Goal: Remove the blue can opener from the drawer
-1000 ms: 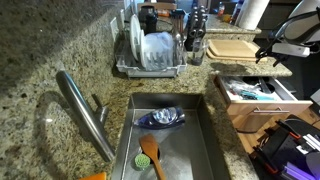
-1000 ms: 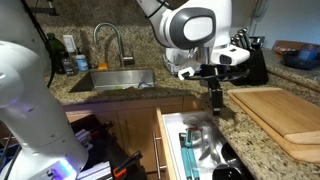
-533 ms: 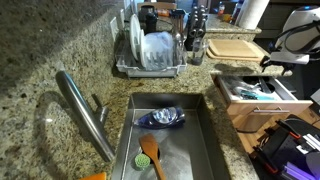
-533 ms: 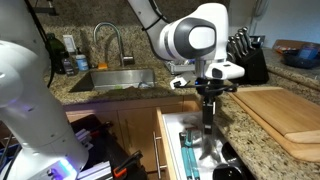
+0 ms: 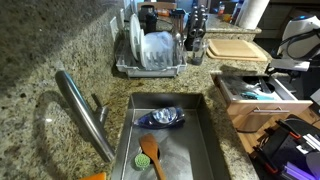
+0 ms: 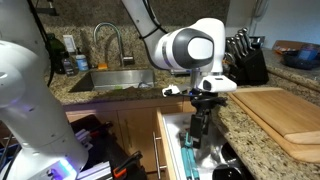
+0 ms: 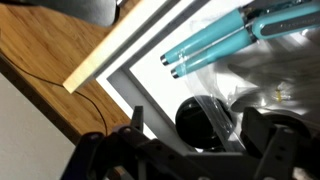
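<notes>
The drawer (image 5: 240, 108) is pulled open below the granite counter; it has light wood sides and a white inside, and shows in both exterior views (image 6: 163, 145). The blue can opener (image 6: 187, 158) lies along the drawer's side, with teal handles that also show in the wrist view (image 7: 225, 40) and faintly in an exterior view (image 5: 262, 96). My gripper (image 6: 202, 132) hangs low over the drawer's inside, beside the can opener and apart from it. In the wrist view its fingers (image 7: 195, 150) are spread wide and empty above a black round utensil (image 7: 205, 120).
A wooden cutting board (image 6: 280, 115) lies on the counter beside the drawer, with a knife block (image 6: 245, 60) behind it. The steel sink (image 5: 205, 140) holds a dark blue bottle (image 5: 162, 117) and a wooden spoon (image 5: 150, 152). A dish rack (image 5: 150, 50) stands behind it.
My gripper has moved from above the counter edge down toward the open drawer. The can opener has not moved.
</notes>
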Robot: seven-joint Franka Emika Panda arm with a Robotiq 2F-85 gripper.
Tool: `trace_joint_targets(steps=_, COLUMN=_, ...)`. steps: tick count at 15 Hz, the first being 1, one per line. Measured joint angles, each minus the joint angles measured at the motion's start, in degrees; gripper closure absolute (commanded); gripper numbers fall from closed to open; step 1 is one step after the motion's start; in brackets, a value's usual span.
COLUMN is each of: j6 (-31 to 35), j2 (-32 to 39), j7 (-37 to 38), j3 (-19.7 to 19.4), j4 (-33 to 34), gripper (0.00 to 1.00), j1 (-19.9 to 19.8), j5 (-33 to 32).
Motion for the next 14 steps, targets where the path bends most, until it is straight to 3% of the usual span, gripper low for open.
trace_joint_targets(steps=3, j6=-5.8, j2=0.3, j7=3.4, j3=1.2, j4=-0.1, gripper=0.0, j1=1.2, j5=8.0)
trace_joint_targets(steps=6, j6=-4.9, j2=0.1, j7=6.1, j3=1.6, j4=-3.2, gripper=0.0, j1=1.5, j5=16.4)
trace_joint_targets(steps=11, j6=-4.5, j2=0.1, j7=6.2, j3=1.6, j4=-3.3, gripper=0.0, j1=1.5, j5=18.2)
trace_joint_targets(steps=14, j6=-5.7, j2=0.0, j7=3.4, j3=2.8, j4=-3.3, gripper=0.0, j1=1.5, j5=31.9)
